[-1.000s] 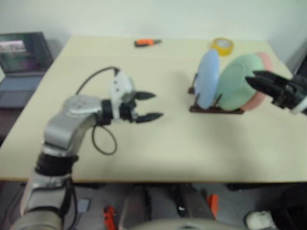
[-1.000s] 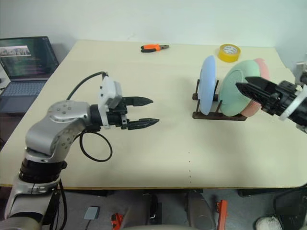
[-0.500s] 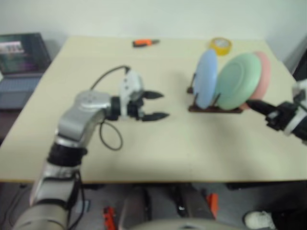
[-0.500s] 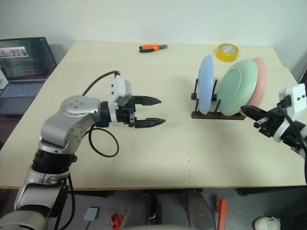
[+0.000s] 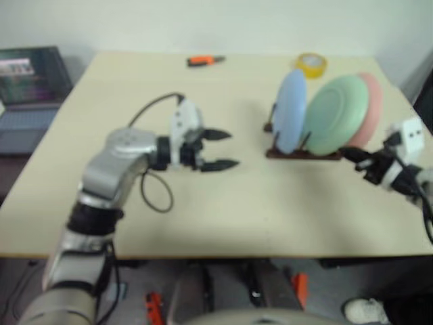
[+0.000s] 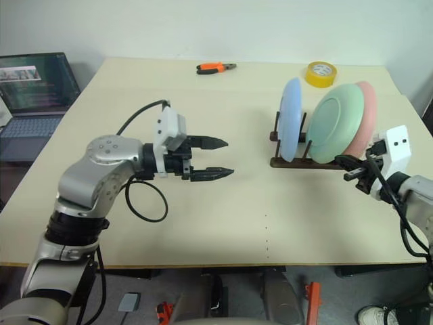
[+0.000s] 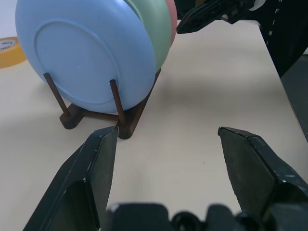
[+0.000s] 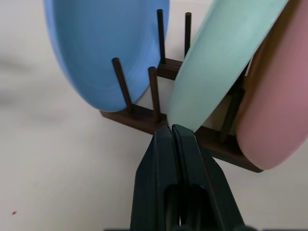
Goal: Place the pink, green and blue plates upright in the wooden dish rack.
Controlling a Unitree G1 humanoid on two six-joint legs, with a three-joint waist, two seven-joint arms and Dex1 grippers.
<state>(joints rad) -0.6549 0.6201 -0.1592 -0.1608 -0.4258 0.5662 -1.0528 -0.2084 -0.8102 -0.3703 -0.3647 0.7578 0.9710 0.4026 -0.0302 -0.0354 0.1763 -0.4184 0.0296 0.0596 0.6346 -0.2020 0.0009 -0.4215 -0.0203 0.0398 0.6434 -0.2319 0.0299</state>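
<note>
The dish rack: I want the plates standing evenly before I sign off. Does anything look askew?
The green plate leans toward the pink plate rather than standing straight like the blue plate at the other end of the wooden dish rack. No plate looks damaged.

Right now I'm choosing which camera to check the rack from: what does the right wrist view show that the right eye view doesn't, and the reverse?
Right wrist view: the right gripper shut, its tips at the wooden dish rack under the green plate's lower edge.

Right eye view: the open left gripper, the yellow tape roll, orange pliers and a laptop.

Both: the blue plate, green plate and pink plate standing in the rack.
</note>
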